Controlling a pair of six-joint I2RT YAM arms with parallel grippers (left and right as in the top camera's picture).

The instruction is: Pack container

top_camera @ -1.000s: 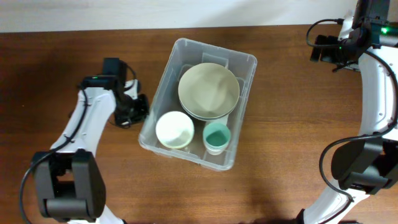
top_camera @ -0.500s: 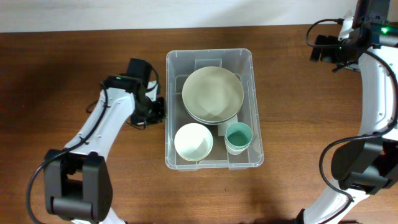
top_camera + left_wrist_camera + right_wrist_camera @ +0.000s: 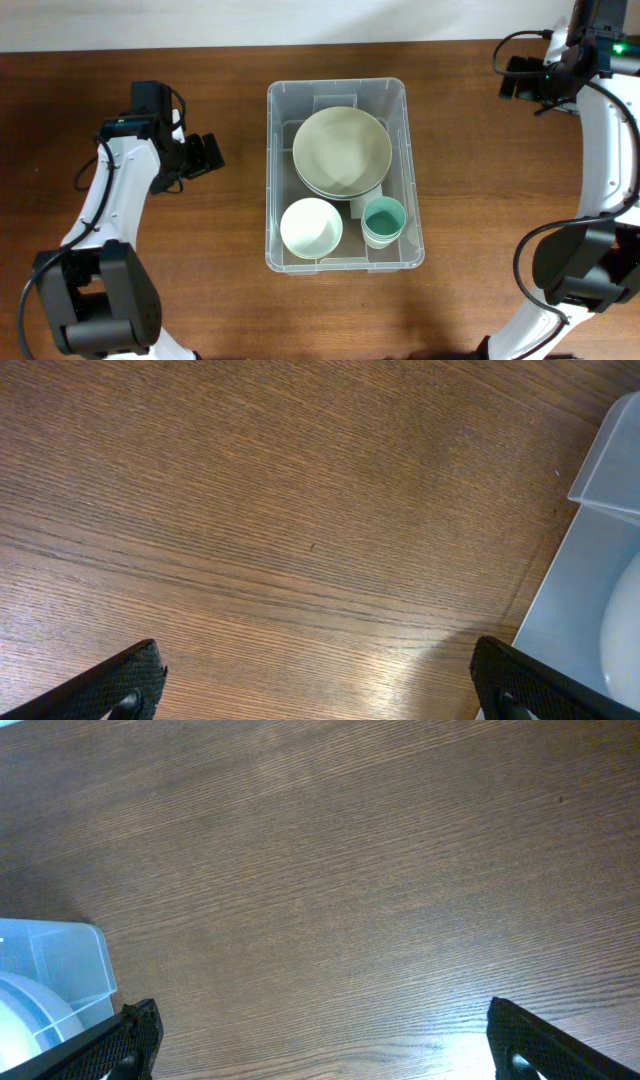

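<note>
Clear plastic container (image 3: 268, 200) sits mid-table in the overhead view. It holds pale dishes (image 3: 342, 152) at the far end, a white bowl (image 3: 311, 228) near left and a teal cup (image 3: 383, 221) near right. Left gripper (image 3: 208, 155) is off to the tub's left, not touching the wall. Right gripper (image 3: 512, 80) is far right, well apart.

Left wrist: jaws spread wide and empty over bare wood, tub corner at the right edge. Risk: a low swing right could clip the light wall, skidding or twisting the tub and shifting the dishes.

Right wrist: jaws also wide and empty, tub corner at near left. Same hazard if it sweeps in low.
</note>
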